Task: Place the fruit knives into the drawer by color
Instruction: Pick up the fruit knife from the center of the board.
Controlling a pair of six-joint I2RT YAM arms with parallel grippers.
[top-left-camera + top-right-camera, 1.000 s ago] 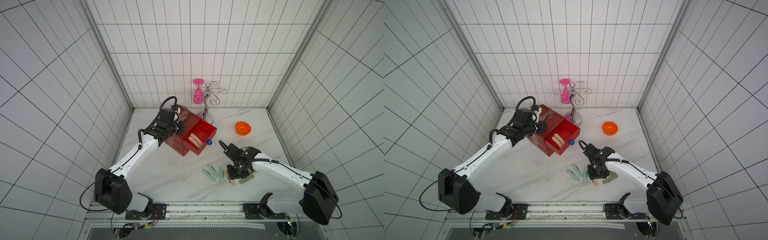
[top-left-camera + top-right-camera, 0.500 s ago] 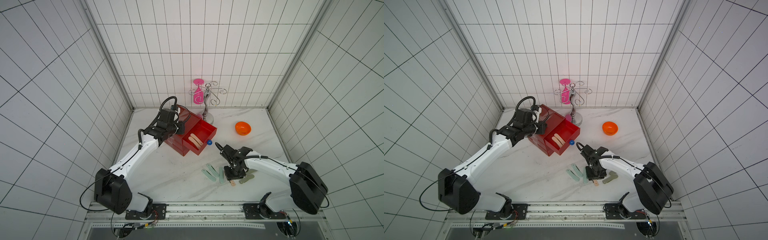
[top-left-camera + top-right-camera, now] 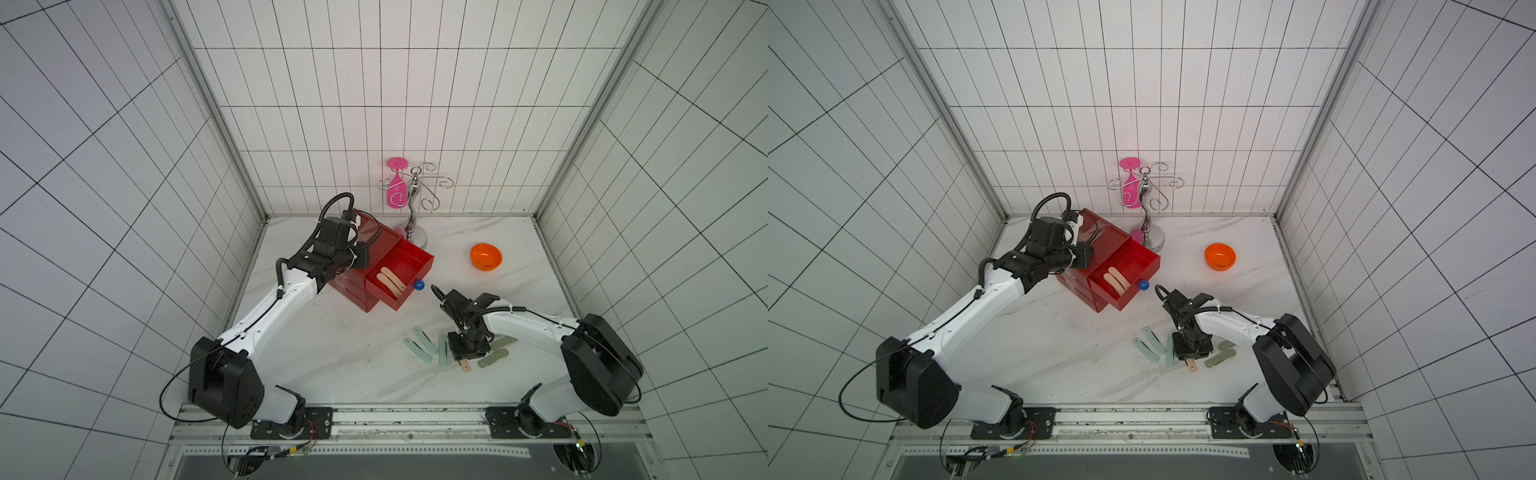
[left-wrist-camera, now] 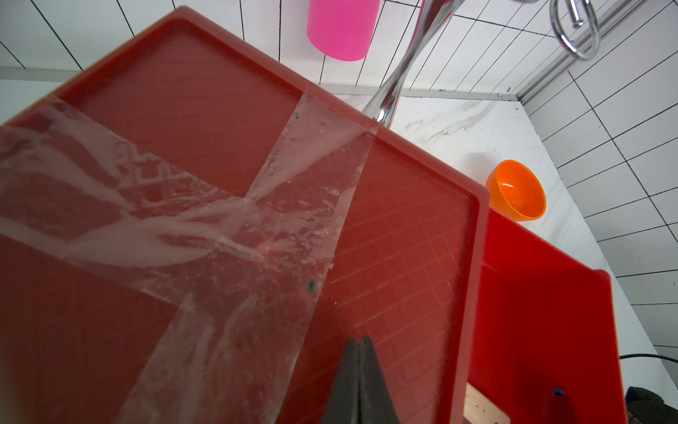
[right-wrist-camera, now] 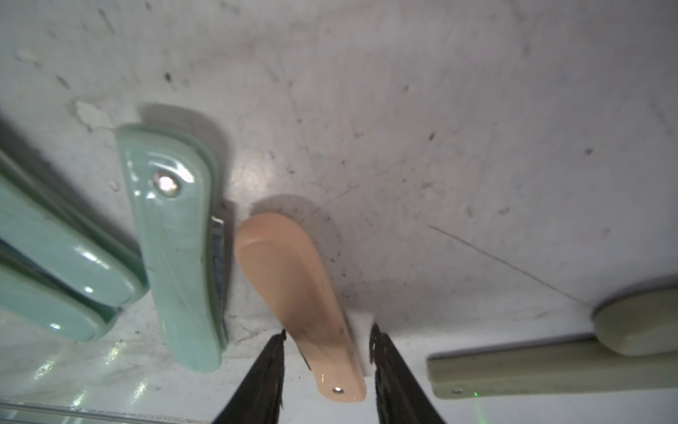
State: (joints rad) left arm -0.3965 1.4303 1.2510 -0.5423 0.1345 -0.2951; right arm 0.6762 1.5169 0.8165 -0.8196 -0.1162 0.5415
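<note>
Right gripper (image 5: 327, 330), jaws apart, straddles the peach knife (image 5: 290, 271); mint knife (image 5: 172, 238) lies just beside. Left gripper (image 4: 358, 339) is closed over the drawer chest (image 4: 403, 238).

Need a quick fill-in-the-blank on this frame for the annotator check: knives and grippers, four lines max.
1. The pulled-out drawer holds ___ peach knives.
2. The knife between the open jaws of the right gripper is ___ in colour.
3. The left gripper, over the taped top of the chest, is ___.
4. On the table lie ___ mint green knives.
Missing words: two; peach; shut; three.
</note>
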